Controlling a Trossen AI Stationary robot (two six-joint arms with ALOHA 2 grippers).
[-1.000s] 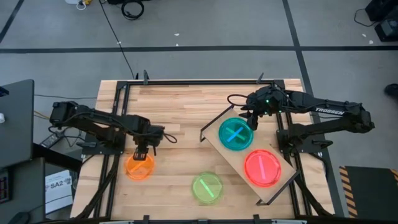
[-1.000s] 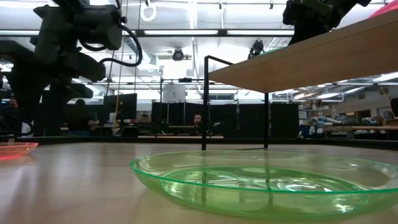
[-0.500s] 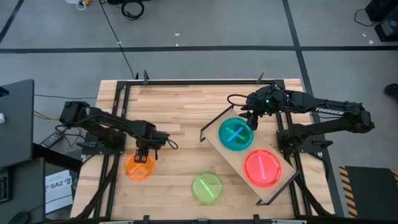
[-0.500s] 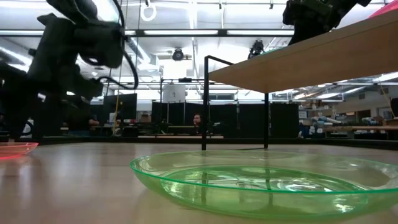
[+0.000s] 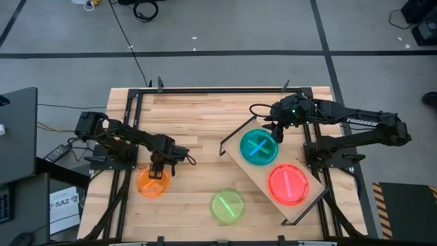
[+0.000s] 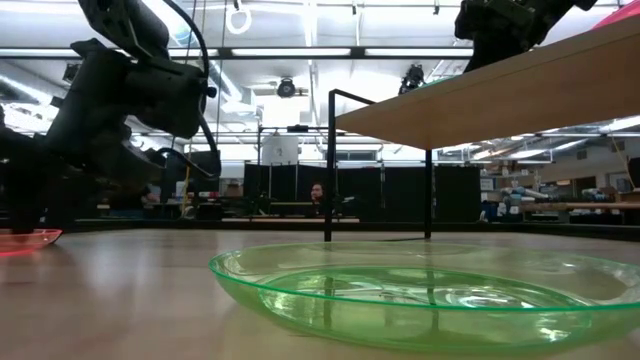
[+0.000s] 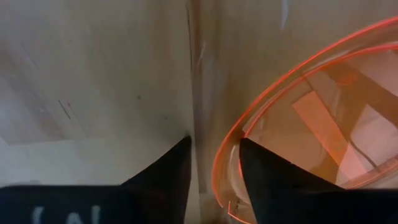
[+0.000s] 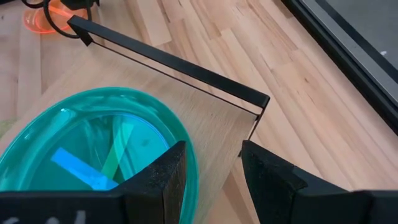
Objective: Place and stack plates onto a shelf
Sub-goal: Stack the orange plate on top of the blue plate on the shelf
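Observation:
An orange plate (image 5: 151, 184) lies flat on the table at the near left. My left gripper (image 5: 158, 169) points down over its far rim, fingers a little apart, one on each side of the rim (image 7: 219, 163). A green plate (image 5: 227, 206) lies flat near the table's front edge. The shelf (image 5: 300, 205) stands slanted at the right and carries a pink plate (image 5: 287, 184) and a teal plate (image 5: 259, 147) showing crossed blue and green bars. My right gripper (image 8: 214, 180) hangs open above the teal plate's far edge. My left gripper comes from above, pointing steeply down, at the orange plate's far rim (image 7: 222, 149). One finger (image 7: 267, 177) stands inside the plate and the other (image 7: 165, 174) outside it. Whether either finger touches the rim I cannot tell. The plate lies flat on the table.
The shelf's black wire frame (image 8: 168, 59) stands out from its far-left end. Bare slatted tabletop (image 5: 205, 116) spreads between the two arms. Black rails (image 5: 130, 123) run along the table's left and far edges.
My left gripper has sunk toward the orange plate's far rim and tipped more steeply downward. The plates and my right arm have kept still.

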